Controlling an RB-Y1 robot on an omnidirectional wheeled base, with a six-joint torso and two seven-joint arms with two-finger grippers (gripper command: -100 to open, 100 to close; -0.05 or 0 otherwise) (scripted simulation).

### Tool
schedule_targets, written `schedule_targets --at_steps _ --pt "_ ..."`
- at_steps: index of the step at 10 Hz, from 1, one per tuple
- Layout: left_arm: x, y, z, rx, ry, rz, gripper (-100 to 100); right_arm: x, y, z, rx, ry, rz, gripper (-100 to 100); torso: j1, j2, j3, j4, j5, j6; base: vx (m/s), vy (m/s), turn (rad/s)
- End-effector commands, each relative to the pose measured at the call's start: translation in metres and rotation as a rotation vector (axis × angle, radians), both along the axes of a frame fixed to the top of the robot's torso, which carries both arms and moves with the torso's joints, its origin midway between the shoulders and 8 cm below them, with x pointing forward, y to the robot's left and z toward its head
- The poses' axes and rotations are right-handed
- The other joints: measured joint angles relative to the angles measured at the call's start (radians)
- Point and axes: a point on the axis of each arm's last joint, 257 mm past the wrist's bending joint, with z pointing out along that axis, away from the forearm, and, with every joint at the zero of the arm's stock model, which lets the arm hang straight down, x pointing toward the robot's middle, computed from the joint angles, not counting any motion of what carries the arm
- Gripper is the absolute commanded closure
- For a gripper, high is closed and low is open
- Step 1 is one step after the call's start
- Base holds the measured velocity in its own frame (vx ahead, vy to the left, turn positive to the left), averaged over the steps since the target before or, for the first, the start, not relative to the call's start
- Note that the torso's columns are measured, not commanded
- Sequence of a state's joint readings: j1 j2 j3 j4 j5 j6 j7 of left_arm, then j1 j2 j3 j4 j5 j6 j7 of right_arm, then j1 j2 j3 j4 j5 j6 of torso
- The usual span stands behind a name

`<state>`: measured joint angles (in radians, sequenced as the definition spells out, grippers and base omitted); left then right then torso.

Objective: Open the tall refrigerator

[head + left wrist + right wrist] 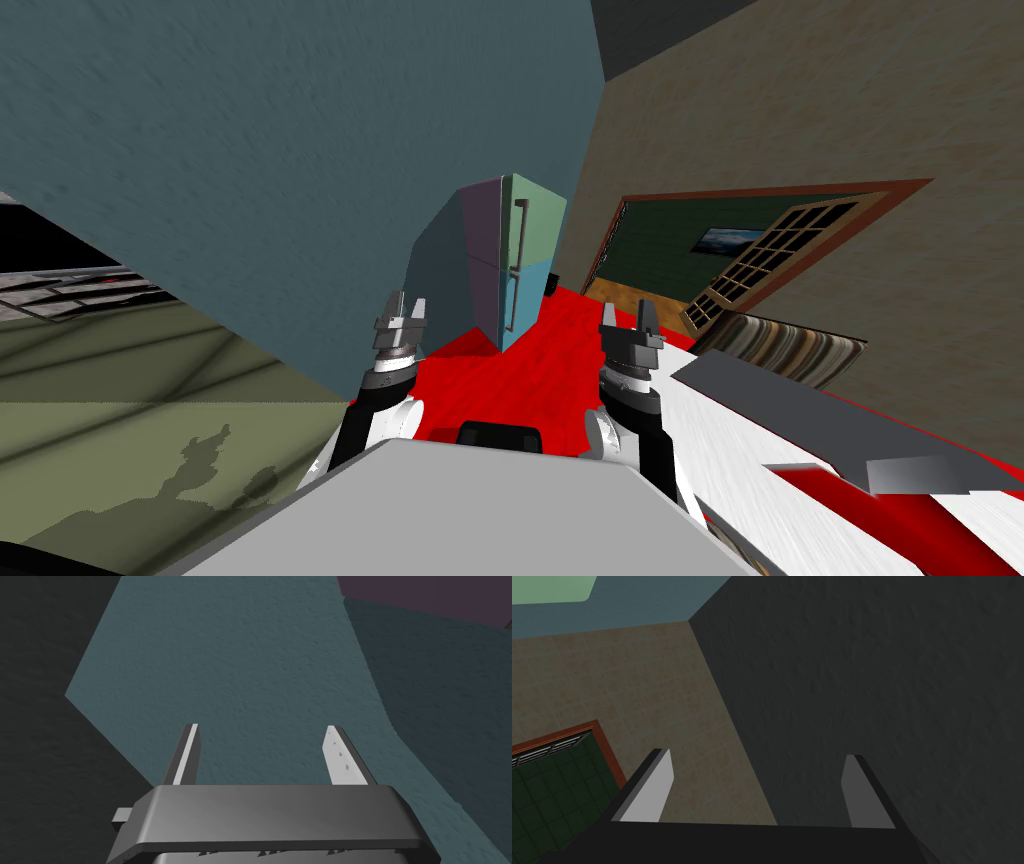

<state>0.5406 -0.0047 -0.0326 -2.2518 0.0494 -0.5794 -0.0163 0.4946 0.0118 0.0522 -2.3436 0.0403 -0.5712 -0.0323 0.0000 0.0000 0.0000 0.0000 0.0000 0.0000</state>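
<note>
The tall refrigerator [520, 255] stands ahead against the blue-grey wall, with a green upper door, a light blue lower door and a purplish side. Two thin grey vertical handles [519, 240] run along the door edge nearest the purplish side, and both doors are closed. My left gripper [403, 308] is raised in front of me, open and holding nothing, well short of the fridge. My right gripper [628, 318] is raised likewise, open and holding nothing. A corner of the fridge's purplish side [430, 596] shows in the left wrist view beyond the open left gripper [260, 731].
Red floor [540, 350] leads to the fridge. A white counter with a grey slab [800, 410] runs along my right. A doorway with an open lattice door [770, 260] is in the tan wall to the right. The blue-grey wall [250, 150] is close on my left.
</note>
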Motion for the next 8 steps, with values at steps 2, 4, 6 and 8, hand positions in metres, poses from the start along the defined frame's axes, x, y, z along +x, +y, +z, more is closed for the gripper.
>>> schedule_targets --at_steps 2,4,6,8 --pt "0.0 0.0 0.0 0.0 0.0 0.0 0 0.0 0.0 0.0 0.0 0.0 0.0 0 0.0 0.104 -0.209 0.105 0.0 0.0 0.0 0.0 0.0" --pt "0.0 0.0 0.0001 0.0 0.0 0.0 0 -0.0001 0.0 0.0001 0.0 0.0 0.0 0 0.0 0.248 -0.497 0.249 0.0 0.0 0.0 0.0 0.0" --pt "-0.0001 0.0 0.0001 0.0 0.0 0.0 0 -0.0001 0.0 0.0001 0.0 0.0 0.0 0 0.0 0.396 -0.792 0.396 0.0 0.0 0.0 0.0 0.0" --pt "-0.0001 0.0 0.0001 0.0 0.0 0.0 0 -0.0001 0.0 0.0001 0.0 0.0 0.0 0 0.0 0.544 -1.087 0.544 0.0 0.0 0.0 0.0 0.0"
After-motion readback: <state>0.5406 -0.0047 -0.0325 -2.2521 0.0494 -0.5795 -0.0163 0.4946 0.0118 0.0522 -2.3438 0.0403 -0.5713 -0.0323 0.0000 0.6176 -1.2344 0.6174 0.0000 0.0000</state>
